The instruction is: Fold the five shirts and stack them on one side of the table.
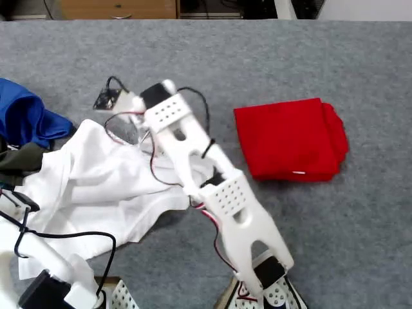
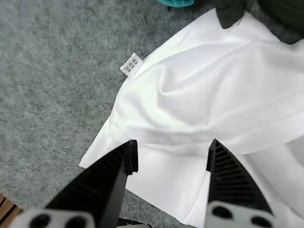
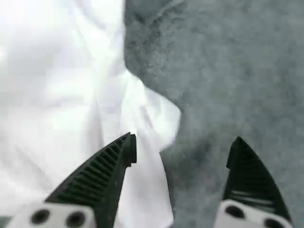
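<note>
A crumpled white shirt (image 1: 96,180) lies spread at the left of the grey table. A red shirt (image 1: 290,138) lies folded at the right. One white arm (image 1: 193,154) stretches from the front edge across the white shirt's far side. My right gripper (image 3: 183,142) hangs open over that shirt's (image 3: 57,95) edge, one finger above cloth, the other above carpet. My left gripper (image 2: 173,147) is open just above the white shirt (image 2: 204,95) near its hem, holding nothing. A small label (image 2: 131,64) sticks out at the shirt's edge.
A blue shirt (image 1: 22,116) and a dark olive one (image 1: 19,158) are bunched at the table's left edge. Dark cloth (image 2: 232,12) lies on the white shirt's far corner. Black cables (image 1: 64,235) trail over the shirt's front. Bare carpet (image 1: 335,232) surrounds the red shirt.
</note>
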You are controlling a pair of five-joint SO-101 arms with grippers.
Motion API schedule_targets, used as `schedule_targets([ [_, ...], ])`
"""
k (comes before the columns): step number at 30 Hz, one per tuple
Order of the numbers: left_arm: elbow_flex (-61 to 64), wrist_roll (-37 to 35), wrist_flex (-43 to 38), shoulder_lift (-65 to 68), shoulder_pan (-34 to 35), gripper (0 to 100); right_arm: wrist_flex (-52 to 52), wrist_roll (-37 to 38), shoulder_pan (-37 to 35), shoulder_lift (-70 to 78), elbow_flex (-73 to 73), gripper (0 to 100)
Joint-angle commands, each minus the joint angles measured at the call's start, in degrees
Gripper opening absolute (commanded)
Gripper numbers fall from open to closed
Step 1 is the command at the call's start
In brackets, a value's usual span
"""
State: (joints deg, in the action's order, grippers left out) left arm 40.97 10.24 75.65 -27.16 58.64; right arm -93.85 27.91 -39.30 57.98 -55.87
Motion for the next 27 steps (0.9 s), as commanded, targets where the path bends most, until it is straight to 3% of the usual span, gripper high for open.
schedule_targets([
  [1,-0.09,0.62,-0.09,-1.89,0.53,24,1.85,0.09,-0.57,2.33,-0.57,21.9],
  [6,-0.09,0.62,-0.26,-1.45,0.26,24,-0.79,0.09,1.19,3.38,-1.10,0.0],
  [9,-0.09,0.62,-0.62,-1.45,0.26,24,-8.00,0.09,1.89,2.59,-3.38,0.2],
  [13,-0.09,0.62,-0.62,-1.45,0.00,24,-8.53,0.00,6.55,0.04,-3.47,0.2],
  [21,-0.26,0.62,-0.62,-1.45,-0.26,24,-8.53,0.00,20.88,-11.12,-3.47,0.2],
  [27,-0.70,0.44,-0.70,-1.36,-4.66,24,-8.53,0.53,33.98,-20.35,-0.22,0.2],
])
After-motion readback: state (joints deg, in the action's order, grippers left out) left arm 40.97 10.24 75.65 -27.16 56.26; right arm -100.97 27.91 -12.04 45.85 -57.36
